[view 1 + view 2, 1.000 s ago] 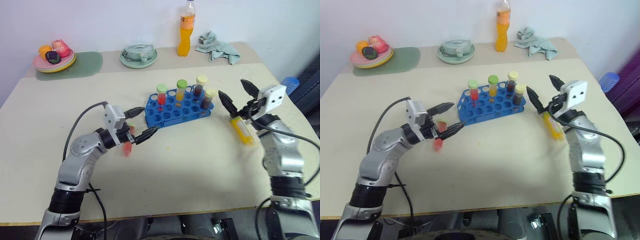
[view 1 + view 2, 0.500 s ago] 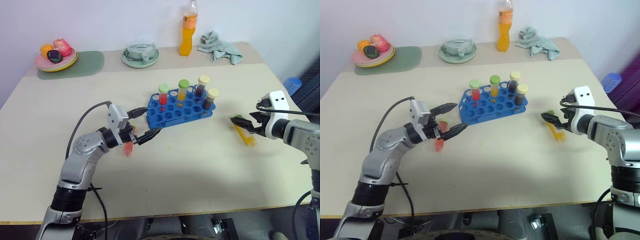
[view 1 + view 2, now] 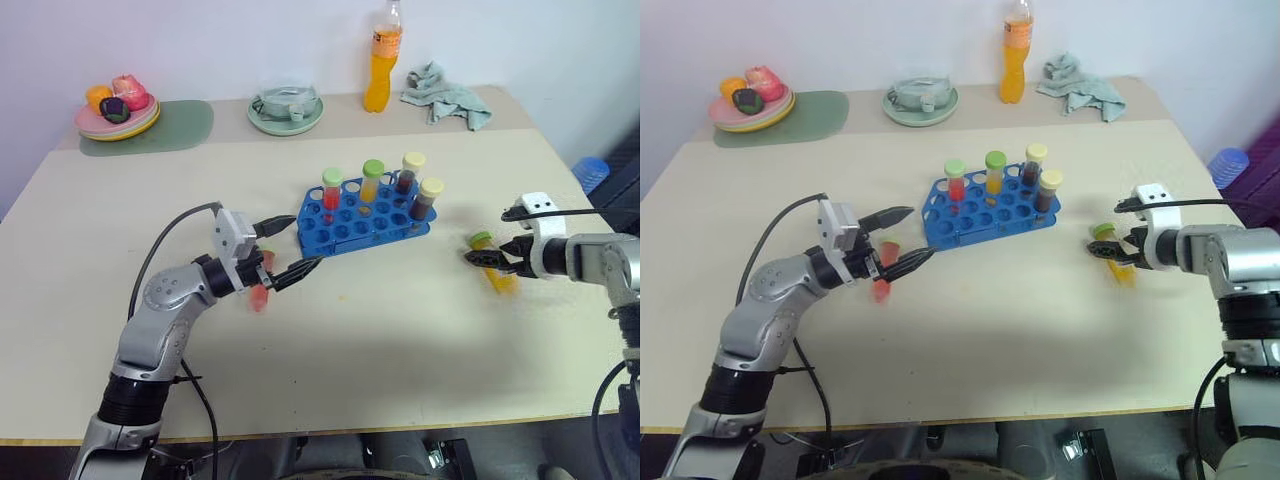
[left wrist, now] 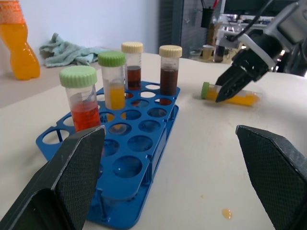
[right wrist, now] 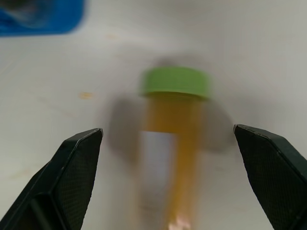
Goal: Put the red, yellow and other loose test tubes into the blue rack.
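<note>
We see a beige tabletop filling most of the frame. Blue rack sits centre, slightly above middle, with four capped tubes standing in it: red fill, yellow fill, two dark fills. Left gripper is left of centre, jaws apart, pointing toward the rack's near-left corner; the red test tube lies on the tabletop just beneath it, not clamped as far as we can tell. Right gripper is at right-middle, jaws apart, tilted down over the yellow test tube, which lies flat on the tabletop right of the rack, green cap toward the rack; in the right wrist view it sits between the open fingers, contact unclear. Back edge, upper part of frame: fruit plate on a green mat at upper left, pale green dish, orange bottle, crumpled cloth.
</note>
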